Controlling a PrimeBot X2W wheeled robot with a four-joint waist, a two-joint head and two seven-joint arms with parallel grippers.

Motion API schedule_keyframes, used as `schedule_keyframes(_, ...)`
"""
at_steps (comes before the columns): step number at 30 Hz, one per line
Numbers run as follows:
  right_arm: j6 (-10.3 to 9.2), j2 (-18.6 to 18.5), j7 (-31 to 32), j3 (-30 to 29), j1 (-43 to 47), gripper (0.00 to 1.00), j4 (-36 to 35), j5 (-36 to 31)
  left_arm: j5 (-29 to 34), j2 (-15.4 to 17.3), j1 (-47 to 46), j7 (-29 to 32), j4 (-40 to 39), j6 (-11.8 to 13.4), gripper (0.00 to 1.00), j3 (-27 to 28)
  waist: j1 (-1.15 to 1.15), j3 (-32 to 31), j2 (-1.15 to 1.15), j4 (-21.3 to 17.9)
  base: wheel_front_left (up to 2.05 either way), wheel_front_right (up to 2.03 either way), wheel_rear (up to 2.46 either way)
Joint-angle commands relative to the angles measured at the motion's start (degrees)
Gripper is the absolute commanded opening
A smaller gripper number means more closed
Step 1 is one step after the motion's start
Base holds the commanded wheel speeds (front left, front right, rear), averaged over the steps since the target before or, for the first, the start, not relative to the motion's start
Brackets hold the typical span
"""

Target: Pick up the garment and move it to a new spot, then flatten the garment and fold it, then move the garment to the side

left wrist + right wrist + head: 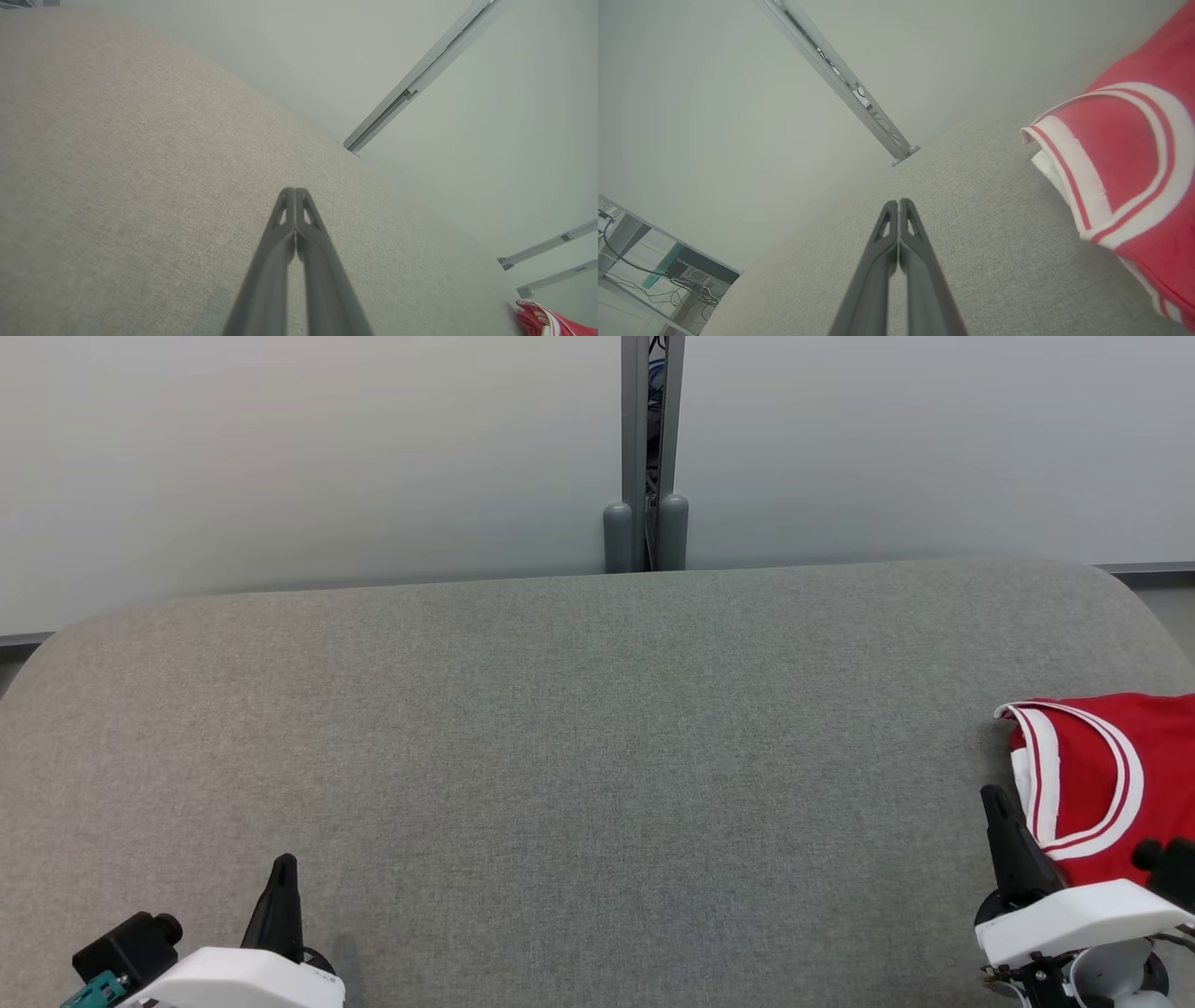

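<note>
At the lower left, the left gripper (283, 870) with two long dark fingers rested over the grey woven-fabric table top with rounded corners (579, 728), its fingers pressed together on nothing, and well apart from the task's thing. Behind the middle of the table a grey metal upright post (648, 448) stood against the pale wall. At the lower right, the right gripper (992, 795) was likewise closed and empty. The red sleeveless jersey with white-striped trim (1111, 756) lay at the table's far right, just beyond that gripper's fingertips and to their right, so the right arm looked much the nearer for any grasp. The jersey ran off the head view's right edge, so its long axis could not be told; its curved trimmed opening faced the fingers. The right wrist view made plain what the head view hid behind the gripper's white housing: bare grey cloth between fingers and jersey, not touching, and a white layer under the trim. The left wrist view caught a small red-and-white corner at its lower right.
</note>
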Motion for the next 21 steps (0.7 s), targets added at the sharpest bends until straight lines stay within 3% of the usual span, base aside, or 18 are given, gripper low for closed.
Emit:
schedule_keyframes(1, 0.01, -0.5, 0.4, -0.3, -1.8, 0.00, -0.5, 1.6, -1.3, 0.2, -2.1, 0.2, -0.4, -0.6, 0.00, 1.0, 0.00, 0.0, 0.00, 0.0, 0.00, 0.00, 0.00)
schedule_keyframes(21, 0.01, -0.7, 3.2, -1.6, -4.0, 0.00, 1.4, 16.5, -12.4, -2.9, -4.5, 3.6, 1.2, -5.7, 0.00, 6.3, 0.00, 0.3, 0.00, 0.5, 0.00, 0.00, 0.00)
